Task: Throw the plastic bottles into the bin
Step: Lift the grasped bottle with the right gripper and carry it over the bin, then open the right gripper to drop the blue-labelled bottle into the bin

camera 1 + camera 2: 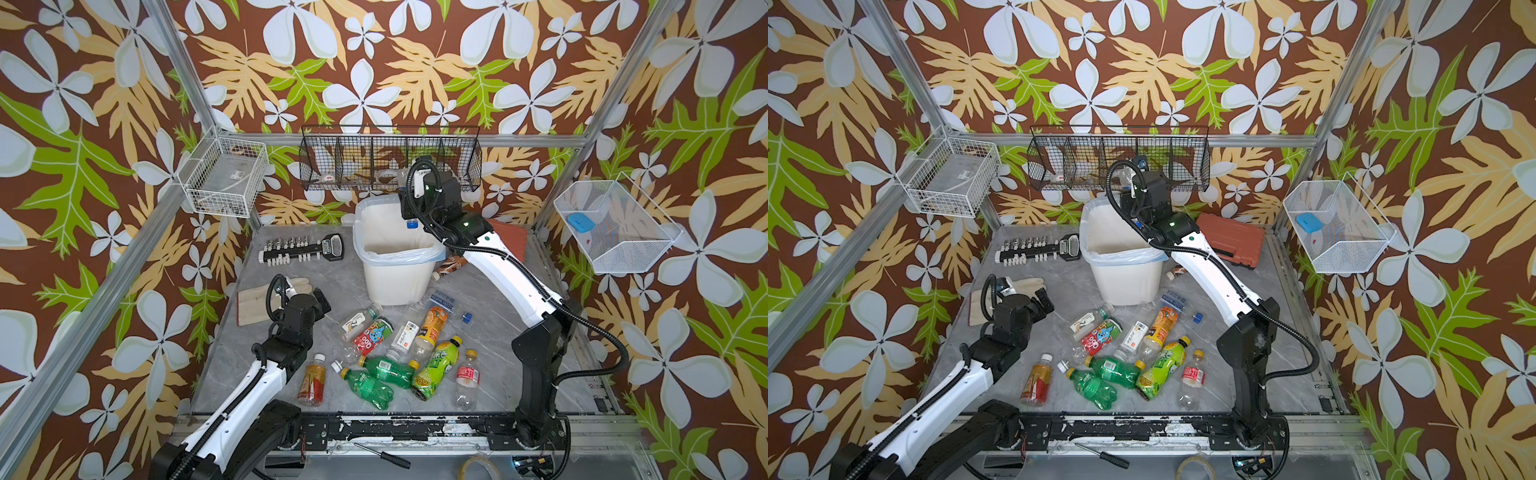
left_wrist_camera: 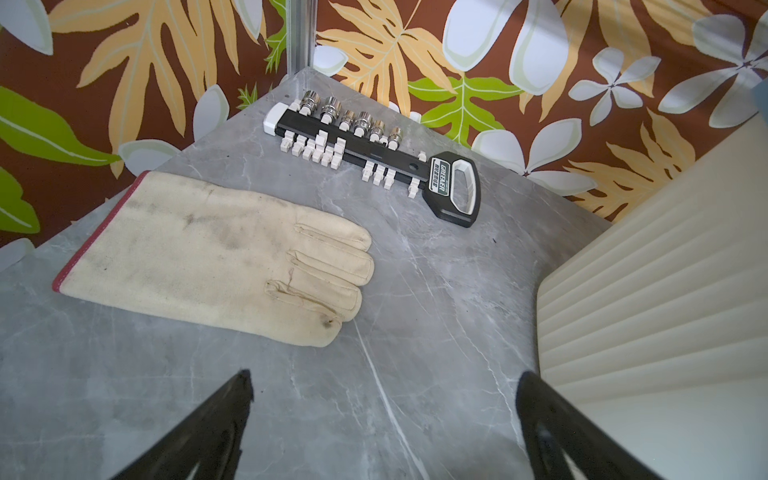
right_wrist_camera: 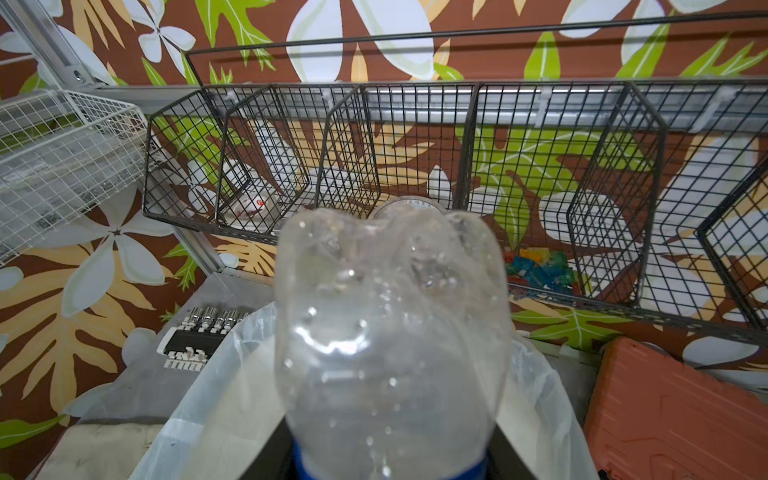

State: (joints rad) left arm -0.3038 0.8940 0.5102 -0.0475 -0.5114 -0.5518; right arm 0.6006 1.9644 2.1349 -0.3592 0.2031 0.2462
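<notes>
The right gripper [image 1: 409, 208] pinches a clear bottle [image 3: 390, 332] over the mouth of the bin [image 1: 395, 282] near the back edge of the table [image 1: 291, 307], probably poised to drop it. The left gripper [image 2: 384, 376] hovers spread beside a glove [image 2: 216, 257], free for the heap [image 1: 399, 353] of bottles near the front edge.

Bare grey tabletop [image 2: 415, 291] lies open just ahead of the left gripper [image 2: 384, 378], with a work glove [image 2: 216, 257] and socket rail [image 2: 374, 153] farther ahead and the bin [image 2: 644, 291] wall beside one finger; below the right gripper [image 1: 409, 210] the bin's mouth stands open, a black wire basket [image 3: 471, 145] beyond.
</notes>
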